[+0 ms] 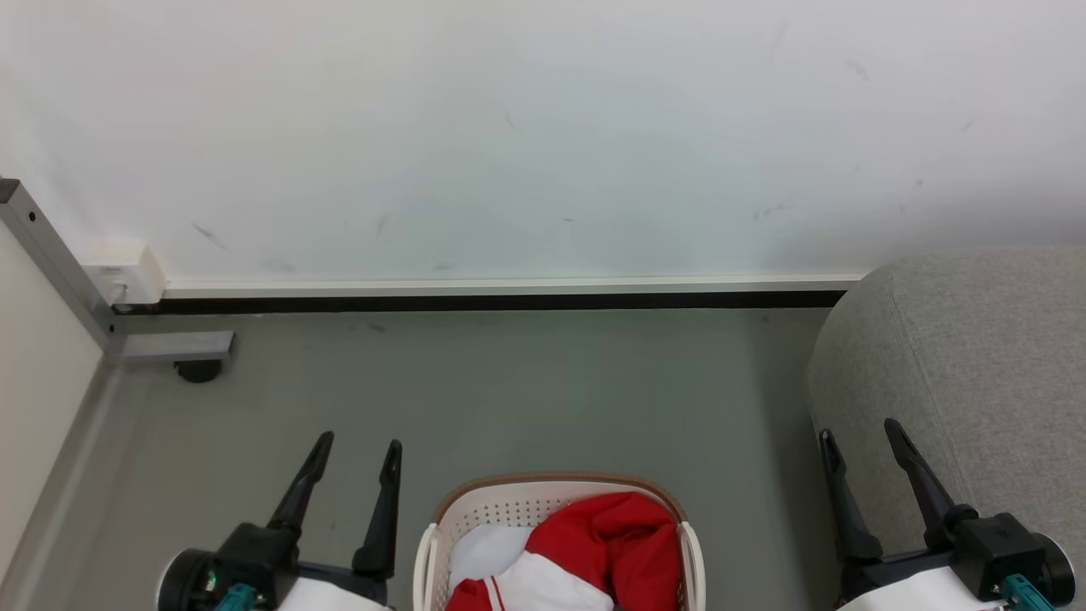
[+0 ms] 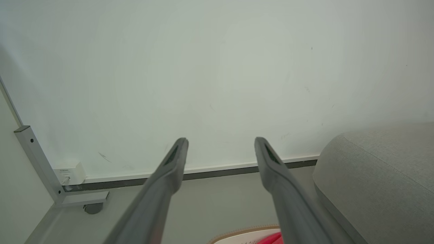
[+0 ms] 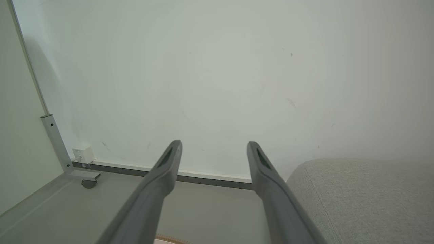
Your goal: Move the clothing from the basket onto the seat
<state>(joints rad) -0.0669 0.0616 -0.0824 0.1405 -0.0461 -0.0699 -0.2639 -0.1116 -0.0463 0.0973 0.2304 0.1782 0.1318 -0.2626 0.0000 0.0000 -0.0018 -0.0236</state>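
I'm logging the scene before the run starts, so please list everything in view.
laundry basket: one, cream, brown rim, on the floor, bottom centre
clothing: number unclear, red and white, in the laundry basket
sofa: one, grey, right
metal frame: one, silver, left, on a dark caster
wall box: one, white, beside the metal frame
skirting: one, white over black, foot of the wall
left end effector: one, dark, open, empty, left of the laundry basket
right end effector: one, dark, open, empty, by the sofa
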